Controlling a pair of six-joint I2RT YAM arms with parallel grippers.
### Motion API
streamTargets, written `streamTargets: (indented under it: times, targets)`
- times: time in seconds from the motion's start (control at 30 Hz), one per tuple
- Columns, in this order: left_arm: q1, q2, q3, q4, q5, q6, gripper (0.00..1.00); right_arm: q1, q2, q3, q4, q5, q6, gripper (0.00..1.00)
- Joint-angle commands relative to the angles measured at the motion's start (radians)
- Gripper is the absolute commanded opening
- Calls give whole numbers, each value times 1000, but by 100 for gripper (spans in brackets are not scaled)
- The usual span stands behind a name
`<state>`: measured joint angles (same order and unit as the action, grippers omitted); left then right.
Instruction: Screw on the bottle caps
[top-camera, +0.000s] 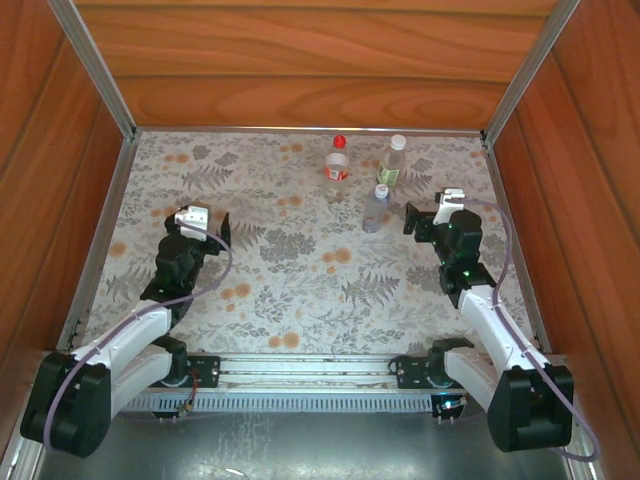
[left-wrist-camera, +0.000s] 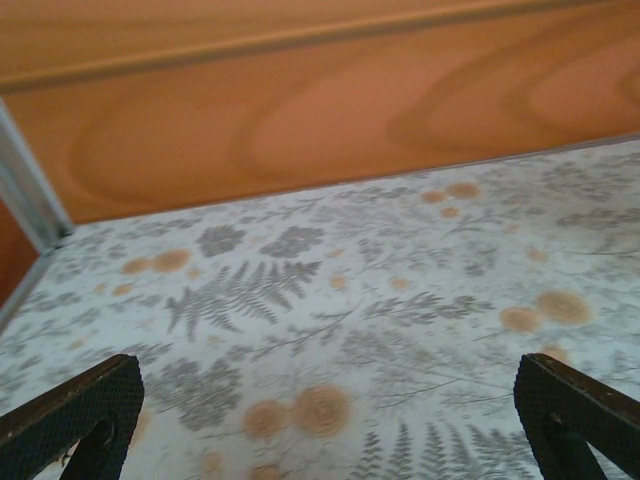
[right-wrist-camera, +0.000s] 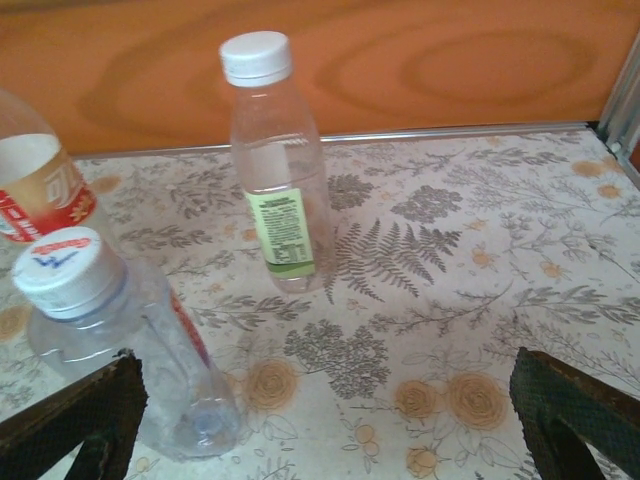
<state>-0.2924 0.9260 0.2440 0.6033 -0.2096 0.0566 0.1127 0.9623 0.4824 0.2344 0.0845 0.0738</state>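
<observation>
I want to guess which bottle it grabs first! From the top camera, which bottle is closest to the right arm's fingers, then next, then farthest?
1. Bluish bottle, just left of the right fingers.
2. Yellow-green label bottle, farther back, toward the wall.
3. Red-capped bottle, farthest, back left.

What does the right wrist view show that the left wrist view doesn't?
Right wrist alone: three upright bottles on the mat, the yellow-green-label bottle with its white cap on, the capped bluish bottle nearest, and the red-and-white-label bottle cut by the left edge. Left wrist alone: the left rear corner post. Both: fern-print mat, wooden back wall, and open, empty fingers: left fingers, right fingers.
</observation>
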Motion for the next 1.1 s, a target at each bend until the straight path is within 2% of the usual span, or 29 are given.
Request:
streamTargets:
  times: [0.0, 0.1, 0.23, 0.33, 0.47, 0.6, 0.7, 0.8, 1.07]
  targets:
    - [67, 11, -21, -70, -90, 1, 100, -41, 61, -38, 86, 11, 11, 100]
    - [148, 94, -15, -31, -44, -35, 100, -51, 148, -62, 193, 52, -8, 100]
    - [180, 232, 4, 94, 6, 34, 100, -56, 294, -112, 414, 64, -26, 100]
    - [236, 364, 28, 196, 54, 10, 100, -59, 395, -138, 565, 77, -52, 100]
    - [298, 484, 74, 258, 147, -62, 100, -74, 482, -137, 640, 42, -52, 100]
    - [301, 681, 144, 351, 128, -60, 100, -86, 549, -127, 682, 33, -44, 100]
    - [325, 636, 157, 243, 124, -97, 100, -94, 550, -86, 597, 37, -30, 100]
    - [320, 639, 161, 246, 119, -92, 100, -96, 559, -47, 536, 47, -22, 100]
    - [310, 636, 159, 246, 98, -86, 100, -97, 561, -44, 529, 43, -23, 100]
